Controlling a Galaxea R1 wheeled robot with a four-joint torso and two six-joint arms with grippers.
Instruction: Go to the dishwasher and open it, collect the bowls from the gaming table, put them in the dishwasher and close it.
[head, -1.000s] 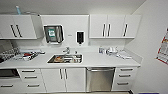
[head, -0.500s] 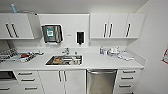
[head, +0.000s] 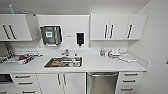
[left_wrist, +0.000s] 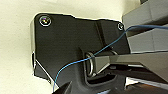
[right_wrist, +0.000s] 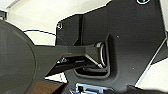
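The dishwasher (head: 102, 82), steel-fronted with a bar handle (head: 102, 74) across its top, sits shut under the white counter (head: 100, 65), right of the sink (head: 64, 62). It lies low in the head view, a little right of middle. The bowls and the gaming table are out of view. Both wrist views look onto the robot's own dark plate and jointed bar, with a thin blue cable across them.
White drawers (head: 128, 81) flank the dishwasher on the right, cupboard doors (head: 61, 82) on the left. A dish rack (head: 17, 57) stands at the counter's left end, bottles and small items (head: 113, 53) at the right. Wall cabinets (head: 117, 26) hang above. A side wall (head: 157, 50) closes the right.
The whole head view has grown and shifted: the camera has come closer to the counter, and the dishwasher now sits lower and larger in it.
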